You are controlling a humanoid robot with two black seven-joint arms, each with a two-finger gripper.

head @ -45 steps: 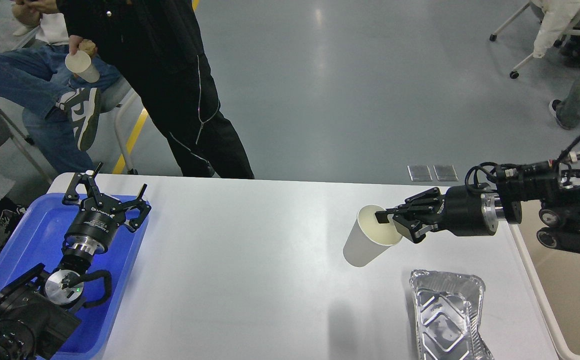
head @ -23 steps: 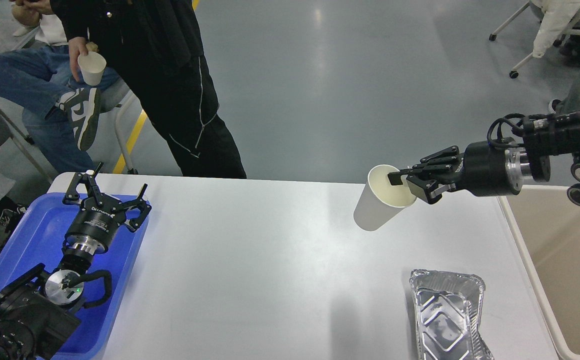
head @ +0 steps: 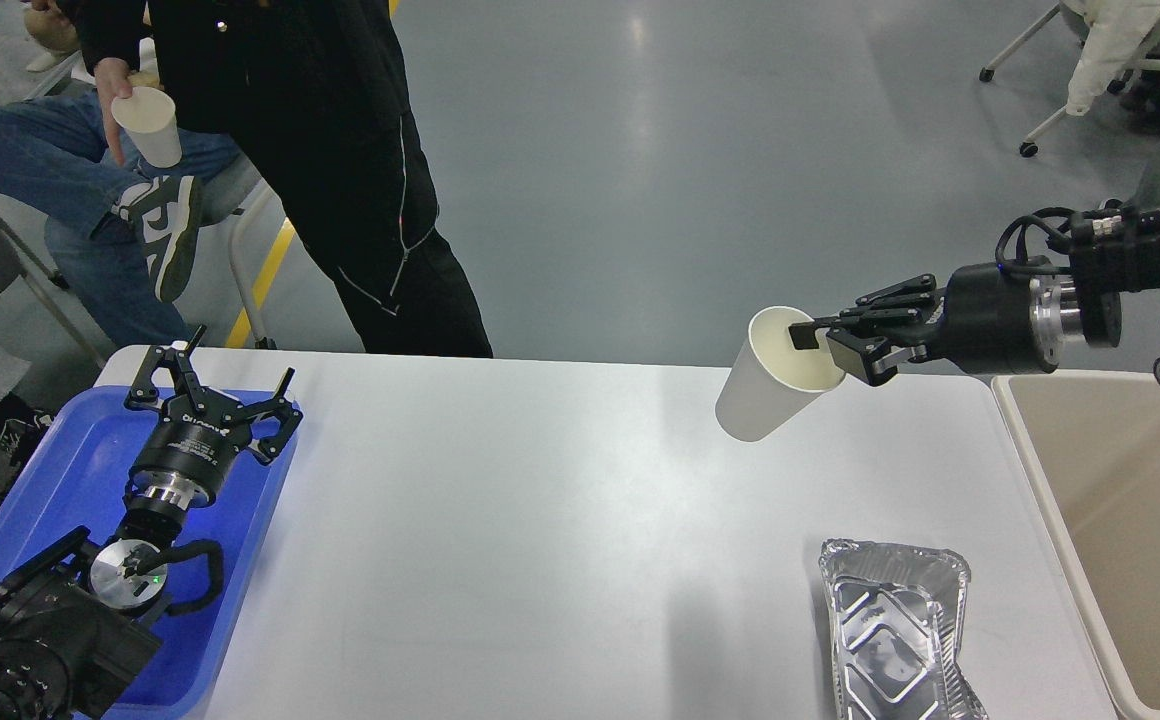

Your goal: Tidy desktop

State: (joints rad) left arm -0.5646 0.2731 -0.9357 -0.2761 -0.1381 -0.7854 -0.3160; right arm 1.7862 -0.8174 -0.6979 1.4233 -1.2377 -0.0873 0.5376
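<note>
The white desktop fills the lower part of the head view. My right gripper is shut on the rim of a white paper cup, one finger inside it, and holds it tilted in the air above the desktop's far right edge. A crumpled foil tray lies on the desktop at the front right. My left gripper is open and empty above the blue tray at the left.
A beige bin stands just right of the desktop. A person in black stands behind the far edge holding another paper cup. Seated people are at the far left and far right.
My right gripper has carried the paper cup further up and to the right. The left arm has not moved. The standing person's hand with the cup shifted.
</note>
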